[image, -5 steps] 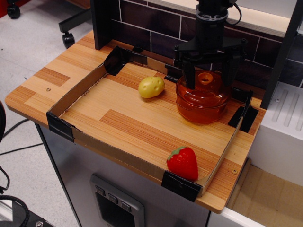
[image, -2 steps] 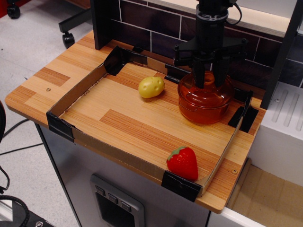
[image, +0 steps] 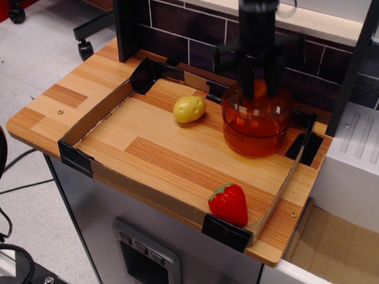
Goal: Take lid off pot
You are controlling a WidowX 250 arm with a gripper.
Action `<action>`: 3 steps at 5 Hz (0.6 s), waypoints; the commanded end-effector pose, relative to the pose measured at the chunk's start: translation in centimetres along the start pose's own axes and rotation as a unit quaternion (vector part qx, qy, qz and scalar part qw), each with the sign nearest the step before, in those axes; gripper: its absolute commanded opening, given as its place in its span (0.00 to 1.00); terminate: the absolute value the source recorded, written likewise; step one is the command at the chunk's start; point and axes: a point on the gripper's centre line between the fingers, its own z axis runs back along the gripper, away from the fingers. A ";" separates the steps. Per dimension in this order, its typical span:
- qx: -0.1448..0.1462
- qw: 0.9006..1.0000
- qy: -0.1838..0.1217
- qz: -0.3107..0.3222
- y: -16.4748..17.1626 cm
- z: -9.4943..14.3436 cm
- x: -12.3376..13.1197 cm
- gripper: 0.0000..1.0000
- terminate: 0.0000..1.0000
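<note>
The orange translucent pot (image: pixel 254 137) stands at the back right of the cardboard-walled board. The domed orange lid (image: pixel 234 105) is on top of it, and seems raised slightly off the rim. My black gripper (image: pixel 259 90) comes straight down over the pot's centre. Its fingers are closed around the lid's small light-orange knob, which shows between them. The gripper is motion-blurred.
A yellow toy potato (image: pixel 189 109) lies just left of the pot. A red strawberry (image: pixel 228 203) sits at the front right corner. A low cardboard wall (image: pixel 95 115) rings the wooden board. A dark brick wall (image: pixel 189 32) stands behind, and a white unit (image: pixel 355 154) to the right.
My gripper closed from open around the pot's top onto the lid's knob. It has since moved upward a little with the lid.
</note>
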 end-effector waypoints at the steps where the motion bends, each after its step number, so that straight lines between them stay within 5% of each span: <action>1: -0.047 0.998 -0.027 -0.035 3.0 6.9 -0.3 0.00 0.00; 3: -0.023 0.995 -0.021 -0.095 8.8 5.1 -3.3 0.00 0.00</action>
